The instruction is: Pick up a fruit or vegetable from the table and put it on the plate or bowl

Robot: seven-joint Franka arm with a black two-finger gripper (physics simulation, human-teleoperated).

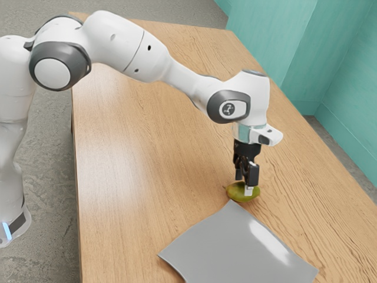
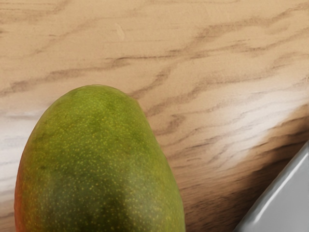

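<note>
On the wooden table [image 1: 147,153], just beside the flat grey plate [image 1: 241,247], a green mango [image 1: 234,191] lies on its side, apart from the plate's edge, with the black gripper [image 1: 246,187] pointing straight down onto it; whether it grips the fruit cannot be told.

In the exterior view our claw [image 1: 245,184] stands in front of the green fruit [image 1: 235,191], but hides only a small part of it. Whether the claw grips it we cannot tell. The grey plate [image 1: 235,250] runs off that view's lower edge. In the wrist view the fruit [image 2: 96,169] is cut at the lower edge, the plate [image 2: 285,205] is cut to a corner, and the surface [image 2: 193,48] runs past every side.
</note>
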